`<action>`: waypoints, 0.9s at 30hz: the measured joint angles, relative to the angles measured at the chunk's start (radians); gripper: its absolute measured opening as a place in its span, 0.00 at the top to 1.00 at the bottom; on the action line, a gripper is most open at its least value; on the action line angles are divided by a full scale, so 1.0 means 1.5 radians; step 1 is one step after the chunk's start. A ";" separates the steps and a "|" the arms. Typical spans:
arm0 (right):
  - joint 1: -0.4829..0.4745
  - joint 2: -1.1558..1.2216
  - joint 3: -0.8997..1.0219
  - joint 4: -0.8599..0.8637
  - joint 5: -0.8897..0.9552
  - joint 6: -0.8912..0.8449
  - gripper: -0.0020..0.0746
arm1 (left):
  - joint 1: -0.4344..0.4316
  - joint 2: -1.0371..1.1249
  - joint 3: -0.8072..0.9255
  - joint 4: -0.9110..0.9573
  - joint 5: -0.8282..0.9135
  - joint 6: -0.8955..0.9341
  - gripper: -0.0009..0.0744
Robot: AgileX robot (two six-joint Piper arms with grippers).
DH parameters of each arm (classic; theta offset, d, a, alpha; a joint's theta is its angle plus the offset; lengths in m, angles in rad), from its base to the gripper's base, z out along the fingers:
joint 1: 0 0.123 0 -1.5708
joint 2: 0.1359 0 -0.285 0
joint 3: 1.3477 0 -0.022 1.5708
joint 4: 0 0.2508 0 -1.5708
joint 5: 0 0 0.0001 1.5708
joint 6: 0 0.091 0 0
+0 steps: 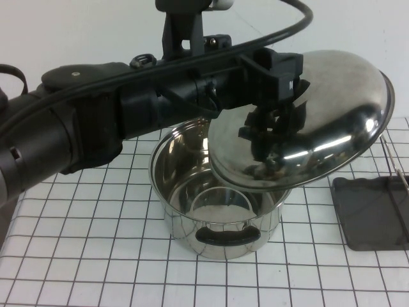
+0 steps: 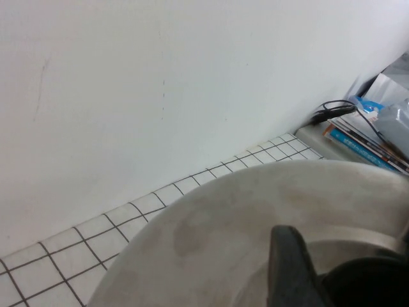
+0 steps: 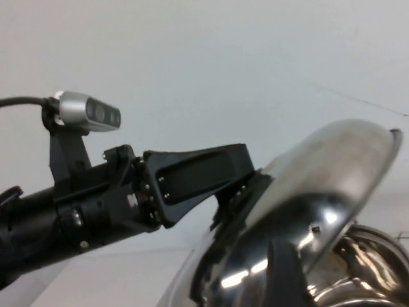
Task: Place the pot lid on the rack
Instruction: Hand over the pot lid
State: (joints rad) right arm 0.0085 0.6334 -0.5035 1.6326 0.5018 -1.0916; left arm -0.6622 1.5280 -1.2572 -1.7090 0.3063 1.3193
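— Nearest is the deep shiny steel pot with black handles, on the white gridded table.

— And the round mirror-steel pot lid?

— Held tilted in the air above the pot's far right, its knob clamped by the left gripper. To the right lies the dark grey tray rack.

— Right gripper?

— Near the lid; grip unclear.

**What I could not make out**

The pot lid covered its own knob and the far rim of the pot in the high view. The left hand sat against the lid's dome, and I could not see how its fingers stood. The rack ran off the frame's right edge, its wire uprights too thin to count. The right hand showed only as a dark blurred finger, cut by the frame's lower edge.
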 joint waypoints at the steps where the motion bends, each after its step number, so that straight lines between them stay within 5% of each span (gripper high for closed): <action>1: 0.000 0.026 -0.010 0.012 0.013 -0.018 0.45 | 0.000 0.000 0.000 0.000 0.004 -0.001 0.57; 27: 0.000 0.365 -0.193 0.038 0.217 0.007 0.44 | 0.004 0.001 0.000 0.000 0.005 -0.012 0.57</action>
State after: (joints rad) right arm 0.0085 1.1814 -0.7923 1.6890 0.8280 -1.0817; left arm -0.6566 1.5299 -1.2572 -1.7095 0.3145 1.3011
